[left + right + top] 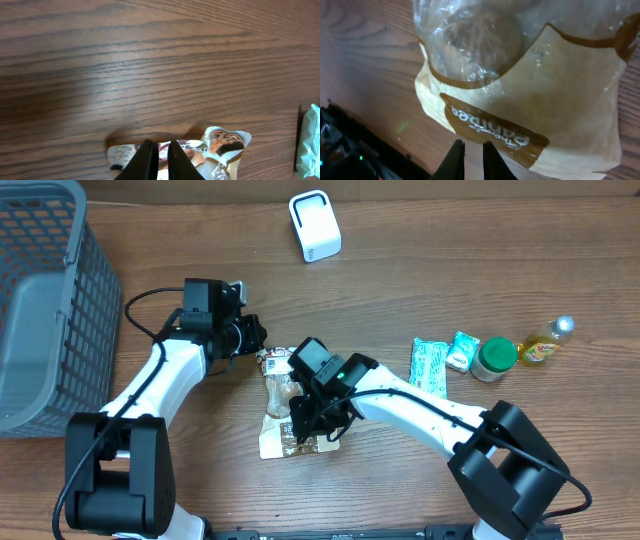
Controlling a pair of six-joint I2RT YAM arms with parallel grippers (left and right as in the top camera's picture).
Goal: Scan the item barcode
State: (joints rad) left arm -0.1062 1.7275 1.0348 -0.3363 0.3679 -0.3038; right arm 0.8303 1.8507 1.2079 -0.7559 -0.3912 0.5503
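Snack packet (278, 395), partly under right fingers (303, 423), lettering blurred

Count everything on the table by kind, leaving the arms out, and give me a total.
Gray mesh basket: 1
White scanner: 1
Snack bag: 1
Green-and-white packets: 2
Green-lidded jar: 1
Yellow bottle: 1
Total: 7

Even overhead light, soft shadows.
Both wrist views blurry up close; glare on plastic wrapper (470, 45).
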